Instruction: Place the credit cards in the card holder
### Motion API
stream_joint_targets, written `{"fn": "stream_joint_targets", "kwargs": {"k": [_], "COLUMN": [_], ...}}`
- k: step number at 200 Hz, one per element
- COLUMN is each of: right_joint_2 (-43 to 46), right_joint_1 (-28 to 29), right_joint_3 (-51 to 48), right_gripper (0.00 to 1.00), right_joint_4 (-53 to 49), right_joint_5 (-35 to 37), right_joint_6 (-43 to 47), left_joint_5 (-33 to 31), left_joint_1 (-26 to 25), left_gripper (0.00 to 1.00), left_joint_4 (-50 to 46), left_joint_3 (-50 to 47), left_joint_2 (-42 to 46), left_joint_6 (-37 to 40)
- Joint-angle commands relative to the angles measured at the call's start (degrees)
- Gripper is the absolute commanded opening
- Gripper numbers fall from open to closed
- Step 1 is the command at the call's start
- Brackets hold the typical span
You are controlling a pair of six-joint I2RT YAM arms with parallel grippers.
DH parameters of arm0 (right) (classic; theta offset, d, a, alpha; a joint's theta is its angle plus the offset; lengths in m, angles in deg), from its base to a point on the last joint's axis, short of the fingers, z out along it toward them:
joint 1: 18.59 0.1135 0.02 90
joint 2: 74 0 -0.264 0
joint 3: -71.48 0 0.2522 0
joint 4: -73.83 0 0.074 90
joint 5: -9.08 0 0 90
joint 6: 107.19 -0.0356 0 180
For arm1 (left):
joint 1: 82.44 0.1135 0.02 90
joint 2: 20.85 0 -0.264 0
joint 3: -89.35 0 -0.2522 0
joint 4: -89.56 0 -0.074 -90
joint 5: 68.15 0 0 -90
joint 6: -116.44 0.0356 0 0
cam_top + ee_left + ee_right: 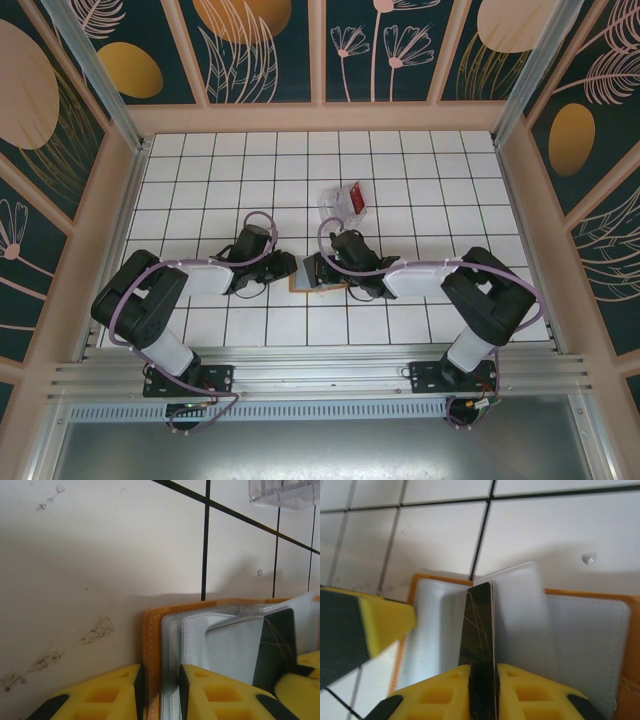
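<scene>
The card holder [152, 630] lies open on the tiled table, orange cover down and grey pockets up. My left gripper [160, 680] is shut on its left edge, pinching the orange cover and the grey lining. My right gripper [482, 672] holds a dark credit card [479, 625] edge-on between its pads. The card's far end stands over the grey pockets of the card holder [590, 640], beside a raised pocket flap. From above, both grippers [290, 268] [322, 270] meet over the card holder [318, 282]. A red credit card [357, 199] lies behind them.
A clear plastic case [333, 206] sits on the tiles just behind the grippers, with the red card in it; its corner [285, 492] is at the top right of the left wrist view. Low walls ring the white tiled table [200, 170].
</scene>
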Motion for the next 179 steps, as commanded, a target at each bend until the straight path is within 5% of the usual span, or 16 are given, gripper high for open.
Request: {"fn": "stream_joint_targets", "kwargs": {"k": [1,81,179], "right_joint_2": [1.29,2.04,0.07], "right_joint_1": [0.66,0.64,0.65], "right_joint_3": [0.69,2.35,0.20], "right_gripper": [0.23,0.25,0.13], "right_joint_4": [-6.43,-7.82,-1.88], "right_joint_5": [3.94,1.32,-4.03], "right_joint_6": [0.59,1.83,-1.98], "left_joint_5": [-1.26,-1.34,-1.08], "left_joint_1": [-0.69,-0.74,-0.83], "left_gripper": [0.29,0.29,0.27], "left_joint_4": [-1.33,-0.52,1.20], "left_joint_3": [-1.65,-3.21,-5.52], "left_joint_2": [-2.48,-1.74,-1.45], "left_joint_6": [0.17,-0.57,-1.85]}}
